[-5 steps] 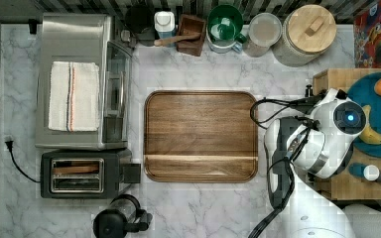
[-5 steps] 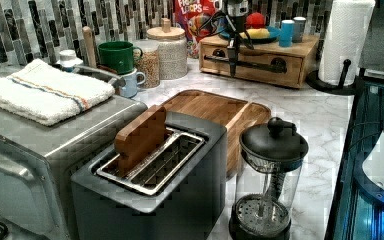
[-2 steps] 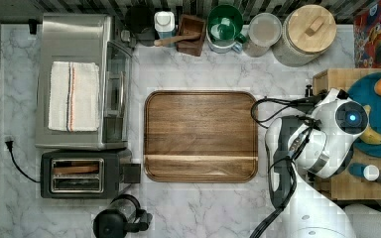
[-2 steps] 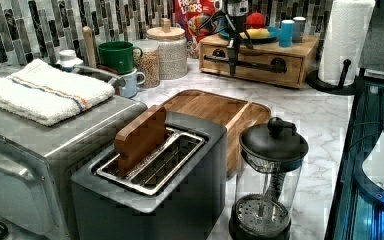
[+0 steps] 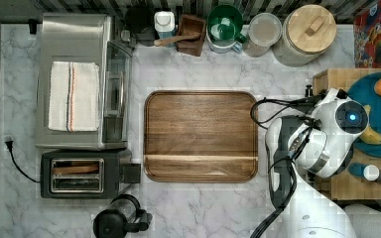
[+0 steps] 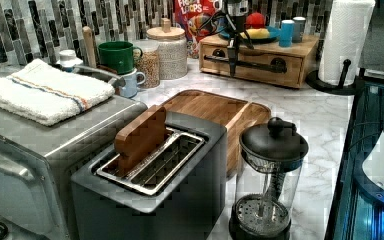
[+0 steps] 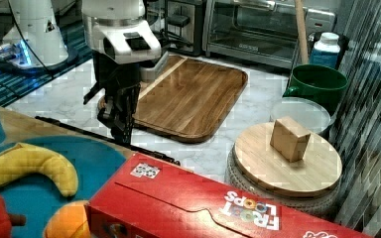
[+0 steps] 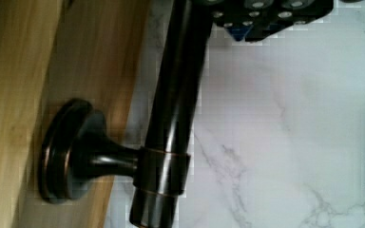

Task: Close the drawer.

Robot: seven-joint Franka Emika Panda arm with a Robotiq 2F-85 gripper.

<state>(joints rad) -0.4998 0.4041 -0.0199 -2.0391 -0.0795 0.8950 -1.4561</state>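
Against the back wall at the left view's right, on the marble surface: the drawer, set in a light wood box under a top carrying a blue plate with a banana and two small cups. Thin black bar handle across the drawer's front, held off the wood by round dark posts, as seen close up in the wrist view. How far out the drawer stands: cannot tell.

Claw pointing straight down, right at the handle, just in front of the drawer's face; touching or merely beside the bar, cannot tell. Released or clenched: clenched. White arm arched above the box's front edge in the top view.

Mid-surface, well apart from the drawer: a dark brown rounded-corner tray, lying flat. Past it, on the top view's left, a toaster oven with a folded towel on top, a toaster and a French press. Along the back wall, a green mug, a jar with a wooden lid and a red cereal box. Beside the box, at the left view's far right, a paper towel roll.
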